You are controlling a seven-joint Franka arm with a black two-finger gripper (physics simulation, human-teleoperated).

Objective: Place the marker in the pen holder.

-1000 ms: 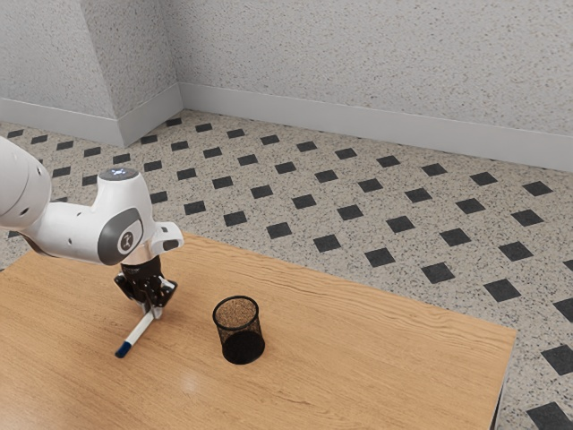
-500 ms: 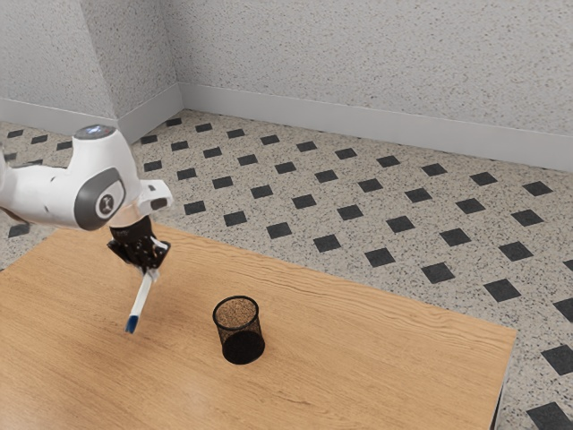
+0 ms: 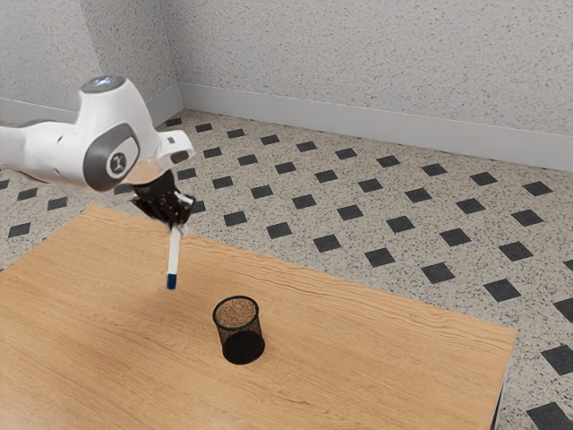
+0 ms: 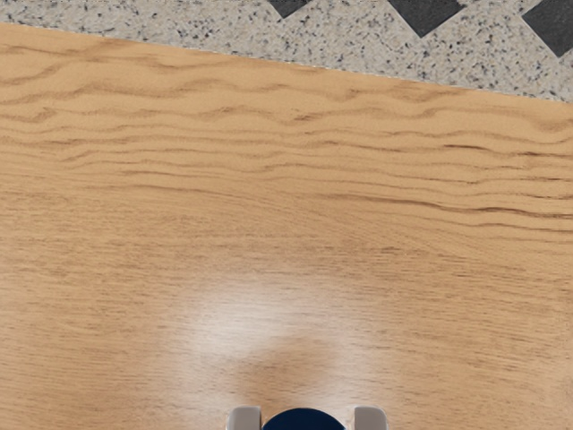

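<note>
In the exterior view, the black two-finger gripper pinches the white marker between its 2 fingers, near the marker's upper end, with the dark blue end pointing down. The marker hangs nearly upright, only slightly tilted, in the air over the wooden table. It is to the exterior view's left of the black mesh pen holder, outside it and well apart from it. Compared with 0.5 s ago, the gripper is higher and has shifted toward the exterior view's right, taking the marker along; the marker has also swung closer to vertical. The change from 1.0 s ago is larger: then the marker slanted strongly and its blue end was low, close to the tabletop, while now that end is lifted clear. The white Franka arm has risen with the hand over those 2 earlier pictures. The pen holder has not moved and stands upright on its base, its open rim facing up. Behind the table lie the speckled floor with its dark diamond tiles and the pale speckled wall. In the wrist view, the marker's rounded navy end sits between the 2 pale fingertips, and beyond them stretch the table's wood grain, a soft bright reflection, the table's edge and a strip of floor with parts of 3 dark tiles
</note>
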